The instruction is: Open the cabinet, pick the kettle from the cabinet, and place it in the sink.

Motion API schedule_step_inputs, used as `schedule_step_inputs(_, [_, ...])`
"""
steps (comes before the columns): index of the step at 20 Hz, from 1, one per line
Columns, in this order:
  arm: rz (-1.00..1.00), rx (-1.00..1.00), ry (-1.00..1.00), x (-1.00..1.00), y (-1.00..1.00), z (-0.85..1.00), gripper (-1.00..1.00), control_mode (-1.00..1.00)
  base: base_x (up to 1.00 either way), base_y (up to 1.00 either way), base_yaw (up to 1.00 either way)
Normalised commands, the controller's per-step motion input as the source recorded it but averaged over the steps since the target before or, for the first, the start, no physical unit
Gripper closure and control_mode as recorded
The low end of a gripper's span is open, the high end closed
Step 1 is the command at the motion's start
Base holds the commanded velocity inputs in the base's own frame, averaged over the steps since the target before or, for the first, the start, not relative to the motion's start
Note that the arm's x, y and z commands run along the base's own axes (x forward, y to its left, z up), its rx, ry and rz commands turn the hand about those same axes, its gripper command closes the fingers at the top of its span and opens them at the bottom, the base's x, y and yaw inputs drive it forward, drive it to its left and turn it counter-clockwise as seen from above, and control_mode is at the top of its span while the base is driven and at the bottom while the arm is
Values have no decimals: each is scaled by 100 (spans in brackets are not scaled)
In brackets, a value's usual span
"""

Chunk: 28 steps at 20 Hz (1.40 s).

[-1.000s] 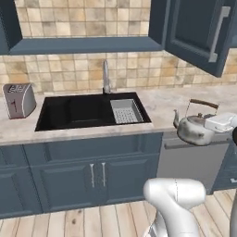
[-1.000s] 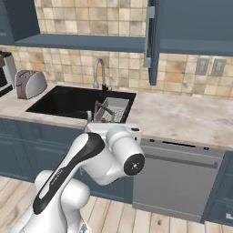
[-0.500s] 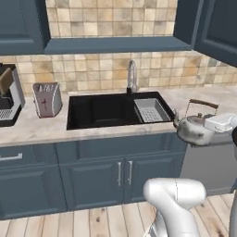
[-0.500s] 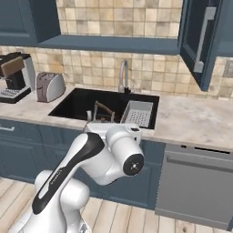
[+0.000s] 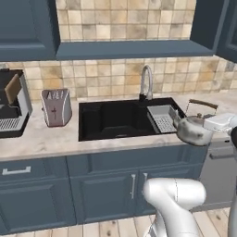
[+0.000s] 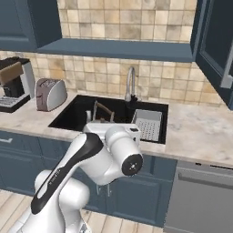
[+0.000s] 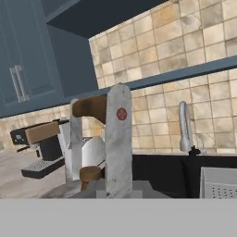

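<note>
Carry step: gripper [image 5: 210,124] clamped on squat shiny silver kettle [image 5: 193,129]. Next: swing toward nine o'clock, lower into black recessed sink [image 5: 115,120].

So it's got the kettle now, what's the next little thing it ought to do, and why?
Probably carry the kettle sideways toward the tap, then lower it. The gripper is shut on the kettle's handle, and in the left base view it hangs by the front corner of the sink, beside the small grey rack, not yet over the open basin.
</note>
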Motion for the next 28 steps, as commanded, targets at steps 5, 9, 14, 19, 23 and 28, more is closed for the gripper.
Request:
schedule_step_inputs(5, [0, 0, 0, 0, 0, 0, 100, 100, 64, 2, 3])
schedule_step_inputs(9, [0, 0, 0, 0, 0, 0, 100, 100, 64, 4, 4])
schedule_step_inputs(14, [0, 0, 0, 0, 0, 0, 100, 100, 37, 15, 8])
schedule_step_inputs(19, [0, 0, 0, 0, 0, 0, 100, 100, 35, 18, 5])
schedule_step_inputs(23, [0, 0, 0, 0, 0, 0, 100, 100, 43, 23, 1])
schedule_step_inputs(28, [0, 0, 0, 0, 0, 0, 100, 100, 46, 19, 0])
